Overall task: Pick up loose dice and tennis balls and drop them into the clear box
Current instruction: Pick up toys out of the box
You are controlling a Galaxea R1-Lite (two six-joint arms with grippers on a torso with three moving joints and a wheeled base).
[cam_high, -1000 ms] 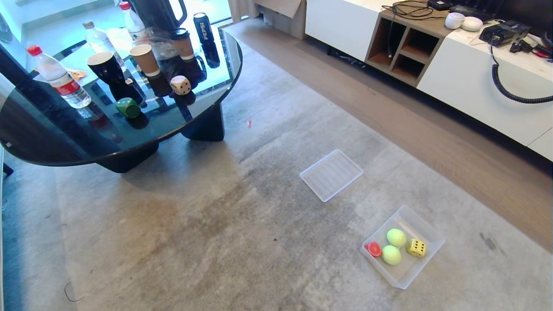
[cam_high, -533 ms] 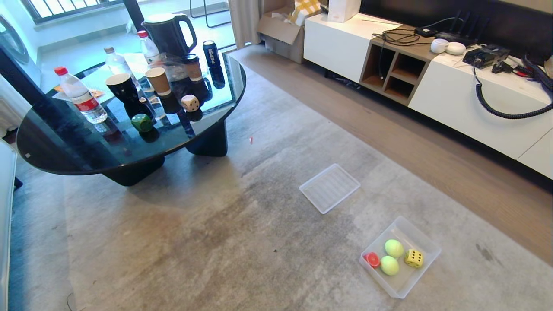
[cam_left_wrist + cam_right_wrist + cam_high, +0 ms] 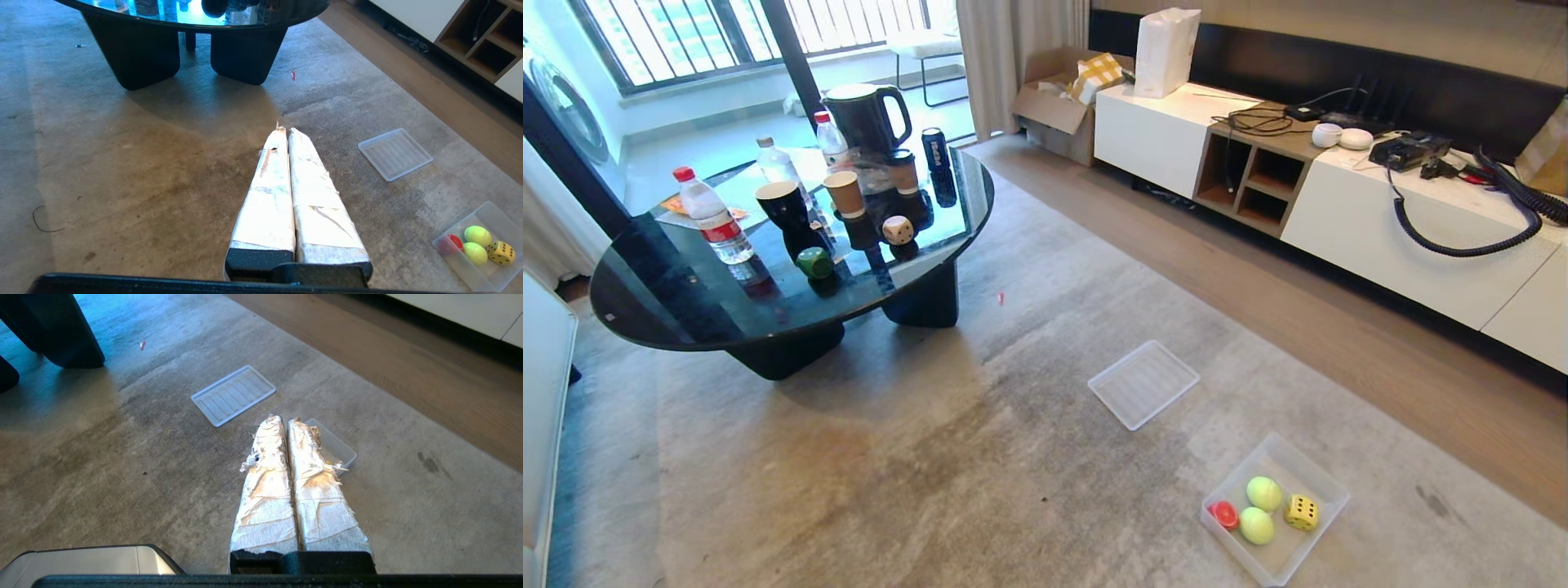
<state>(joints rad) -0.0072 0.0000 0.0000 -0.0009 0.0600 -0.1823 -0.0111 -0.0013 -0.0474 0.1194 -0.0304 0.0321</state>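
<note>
**Two dice left on the counter, both tools empty**

Both tools are closed on nothing. My left tool (image 3: 284,130) has its taped fingers pressed together, pointing out over the rug toward the base of the counter. My right tool (image 3: 284,420) is pinched the same way, hanging above the rug with the far corner of the clear box (image 3: 339,447) showing just past its tip. Neither arm shows in the head view, so I read both as tucked in for travel, not working.

From the head view, the clear box (image 3: 1319,474) sits on the rug at the lower right, and it holds the two tennis balls (image 3: 1263,493), the red die (image 3: 1223,514) against the left wall and the yellow die (image 3: 1301,511) toward the right. Its ribbed lid (image 3: 1143,384) lies flat on the rug nearby, apart from the box, which keeps the opening free for drops.

Well apart from all that, the dark glass counter (image 3: 686,322) carries the green die (image 3: 814,262) and the beige die (image 3: 898,229) among paper cups, water bottles, a can and a black kettle (image 3: 864,117). I judge those two are what remains, and reaching them means driving closer first; the crowding of cups beside them will call for a careful approach.
</note>
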